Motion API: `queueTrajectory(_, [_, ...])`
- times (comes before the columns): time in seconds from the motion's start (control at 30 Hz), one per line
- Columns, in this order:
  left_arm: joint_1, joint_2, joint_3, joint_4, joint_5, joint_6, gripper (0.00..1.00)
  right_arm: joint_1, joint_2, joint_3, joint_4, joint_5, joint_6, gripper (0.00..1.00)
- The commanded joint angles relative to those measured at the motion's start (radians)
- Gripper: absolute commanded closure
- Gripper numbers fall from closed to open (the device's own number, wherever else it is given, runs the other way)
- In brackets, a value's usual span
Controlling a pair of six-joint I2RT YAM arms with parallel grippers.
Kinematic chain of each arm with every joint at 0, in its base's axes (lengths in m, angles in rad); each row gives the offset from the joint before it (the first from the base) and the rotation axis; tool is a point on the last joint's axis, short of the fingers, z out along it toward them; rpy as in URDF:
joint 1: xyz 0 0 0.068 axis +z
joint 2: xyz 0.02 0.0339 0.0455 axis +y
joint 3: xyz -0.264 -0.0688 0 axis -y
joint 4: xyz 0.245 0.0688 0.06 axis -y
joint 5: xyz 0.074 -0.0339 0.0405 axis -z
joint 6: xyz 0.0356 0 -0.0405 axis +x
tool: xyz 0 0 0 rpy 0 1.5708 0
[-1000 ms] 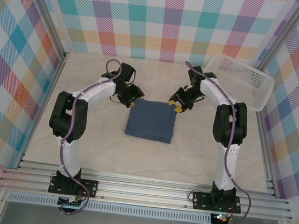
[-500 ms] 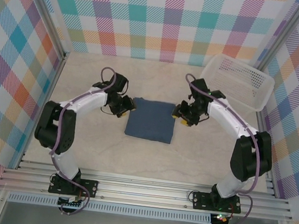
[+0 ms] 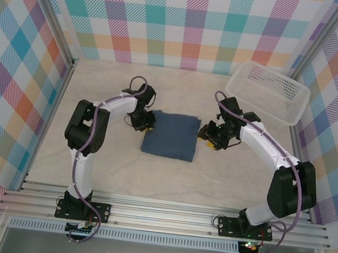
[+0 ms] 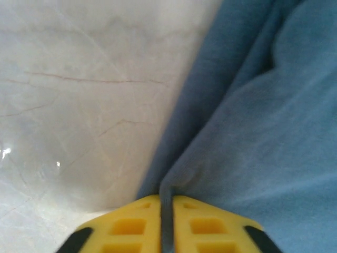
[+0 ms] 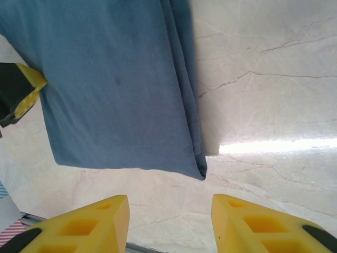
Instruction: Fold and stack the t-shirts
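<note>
step: taking hold of the folded slate-blue t-shirt [image 3: 170, 136], lying mid-desk [image 3: 120, 170], probably for a last fold or stacking | left pincer [image 4: 167, 211] pinching its left edge | right pincer [image 5: 169, 205] hanging spread beside the right edge | next: right side needing a matching pinch

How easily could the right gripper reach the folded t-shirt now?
Probably yes, easily: the right gripper is open beside an edge of the dark blue t-shirt, only bare table between them; the left gripper pinches the opposite edge.
</note>
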Motion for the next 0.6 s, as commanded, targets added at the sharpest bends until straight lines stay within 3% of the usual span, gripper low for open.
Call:
queueTrajectory(0.0, [-0.005,0.060,0.096,-0.109,-0.156,-0.025,0.97,-0.004,-0.030,-0.027,0.001,-0.025,0.016,0.55])
queueTrajectory(0.27, [0.103,0.249,0.515,-0.397,-0.440,0.053,1.00,-0.005,-0.104,-0.104,-0.007,-0.022,0.008,0.56])
queueTrajectory(0.57, [0.348,0.407,0.854,-0.446,-0.612,0.119,1.00,-0.017,-0.216,-0.224,0.001,-0.039,0.041,0.55])
